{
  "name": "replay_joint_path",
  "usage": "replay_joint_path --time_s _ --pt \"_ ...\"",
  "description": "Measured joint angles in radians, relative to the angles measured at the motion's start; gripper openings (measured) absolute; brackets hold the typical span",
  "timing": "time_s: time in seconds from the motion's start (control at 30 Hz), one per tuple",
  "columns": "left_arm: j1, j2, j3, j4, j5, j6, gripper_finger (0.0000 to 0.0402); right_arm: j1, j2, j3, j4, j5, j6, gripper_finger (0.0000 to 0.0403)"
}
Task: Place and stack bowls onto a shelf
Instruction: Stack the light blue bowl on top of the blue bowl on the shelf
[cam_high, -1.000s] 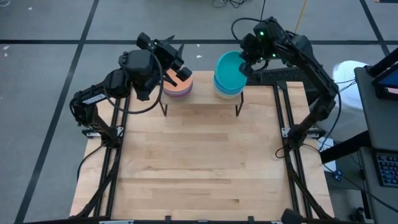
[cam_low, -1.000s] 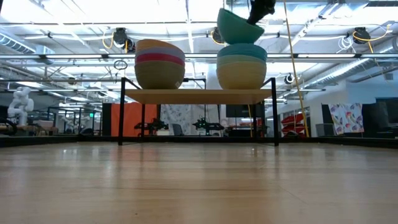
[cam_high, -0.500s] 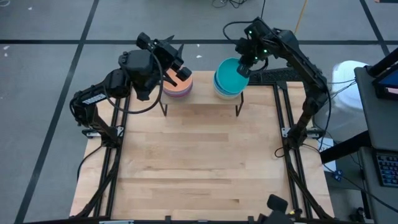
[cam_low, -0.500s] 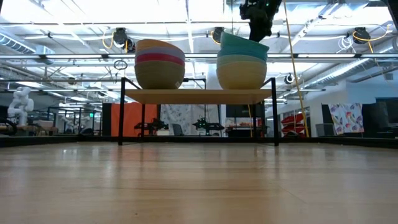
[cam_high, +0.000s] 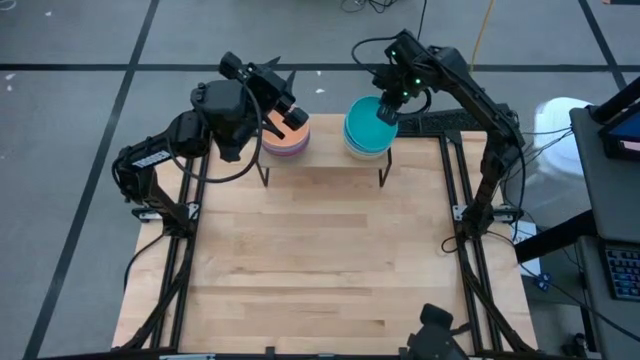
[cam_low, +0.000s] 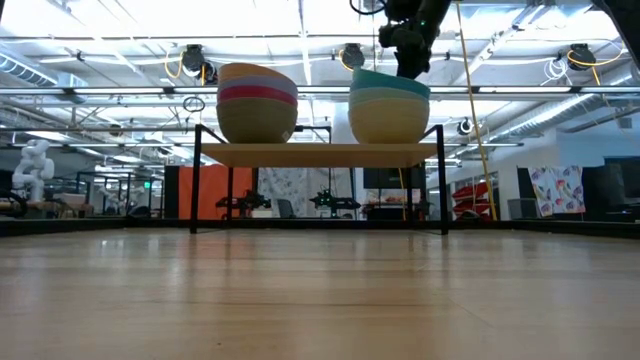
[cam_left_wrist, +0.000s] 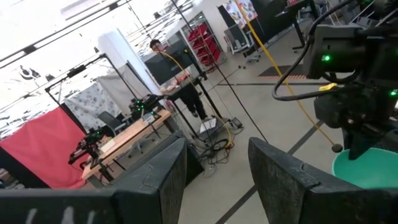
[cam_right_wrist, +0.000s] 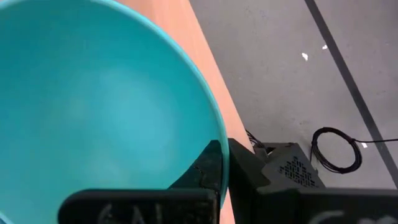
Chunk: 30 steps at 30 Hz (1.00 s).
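Right end effector (cam_high: 385, 108): closed on the far rim of the cyan-blue round bowl (cam_high: 366, 123), one finger inside, one outside.
Cyan-blue bowl: top of the right-hand stack on the low light-wood shelf with black metal legs (cam_low: 320, 154), nested tilted.
Left stack (cam_low: 257, 102): orange bowl on top.
Left end effector (cam_high: 283, 100): fingers apart, holding nothing, above the left stack.
Shelf: at the far edge of the wooden counter (cam_high: 320, 260).

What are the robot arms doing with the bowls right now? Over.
Right gripper pinching rim of cyan bowl, seated atop right stack on shelf. Left gripper open over left stack. Nothing blocking.
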Motion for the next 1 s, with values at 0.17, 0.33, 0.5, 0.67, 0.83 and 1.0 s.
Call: replay_joint_path --time_s 0.17,0.33,0.5,0.67,0.83,1.0 --pt "0.000 0.000 0.000 0.000 0.000 0.000 0.0177 0.000 -0.001 0.000 -0.001 0.001 0.003 0.0018" --pt "0.000 0.000 0.000 0.000 0.000 0.000 0.0177 0.003 -0.001 0.000 -0.001 0.004 0.000 0.0055" --pt "0.000 0.000 0.000 0.000 0.000 0.000 0.0177 0.017 -0.001 0.000 0.000 0.006 -0.071 0.0098" --pt "0.000 0.000 0.000 0.000 0.000 0.030 0.0177 0.053 -0.022 -0.002 -0.001 0.008 -0.130 0.0120" --pt "0.003 0.000 0.000 0.000 0.000 0.032 0.0177 0.093 -0.069 -0.002 0.000 0.007 -0.157 0.0123" --pt "0.011 0.000 0.000 -0.001 0.000 0.035 0.0177 0.111 -0.130 -0.002 0.052 0.008 -0.177 0.0123"
